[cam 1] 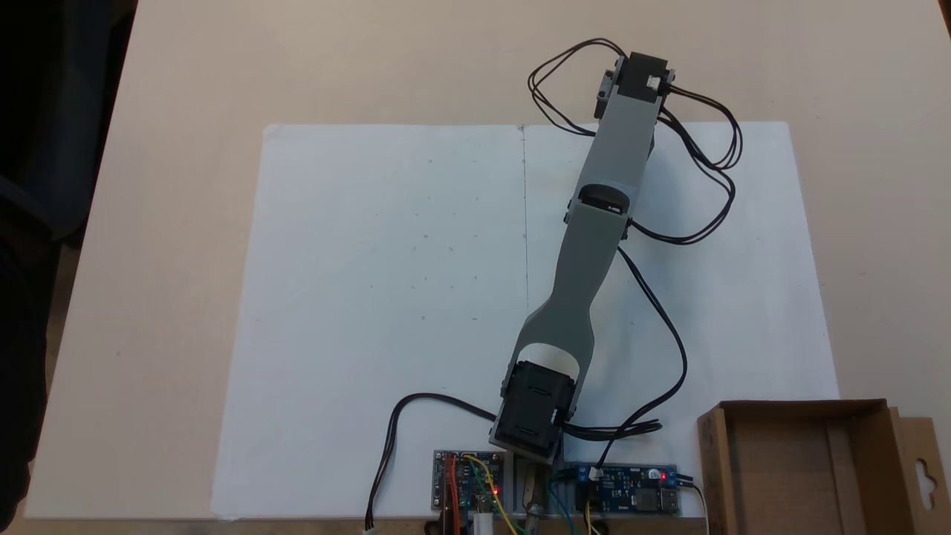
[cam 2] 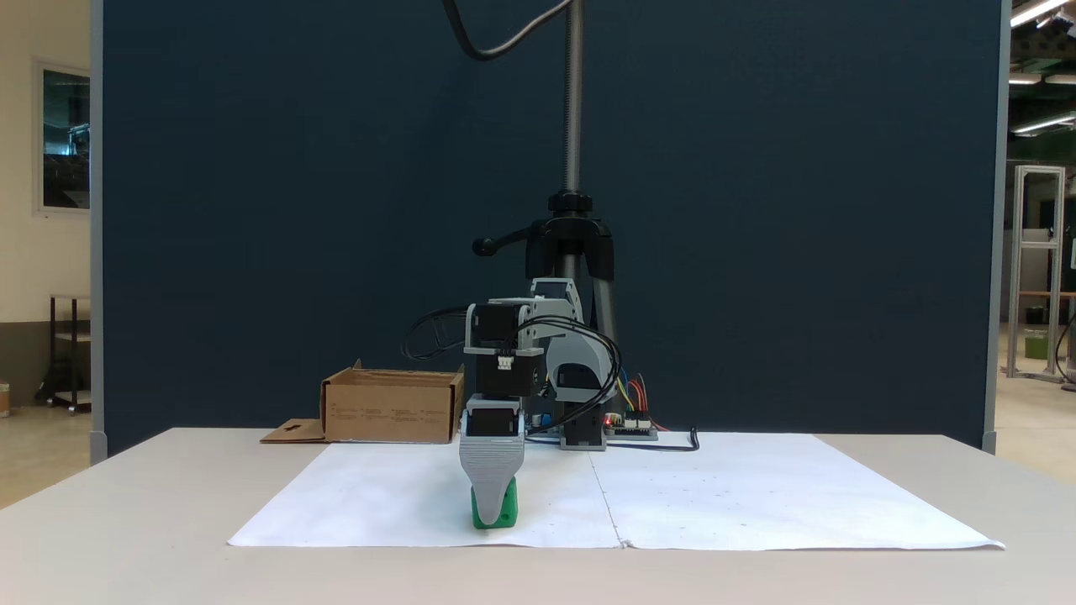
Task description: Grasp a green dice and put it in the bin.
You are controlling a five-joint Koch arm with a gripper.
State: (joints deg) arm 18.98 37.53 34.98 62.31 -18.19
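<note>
- The fingers (cam 2: 493,504) point down at a slant in the lower centre of the front fixed view, their grey tip in front of the green dice (cam 2: 504,514); one jaw hides the other, so whether they are clamped on it cannot be told
- The dice rests on the white paper (cam 2: 714,496) on the surface (cam 2: 126,538)
- Step in hand: the grasp, by my reading
- Next: lift, then swing to the bin (cam 2: 391,409), left of centre in that view

Beige table (cam 1: 171,186) under white paper (cam 1: 371,297)
</note>
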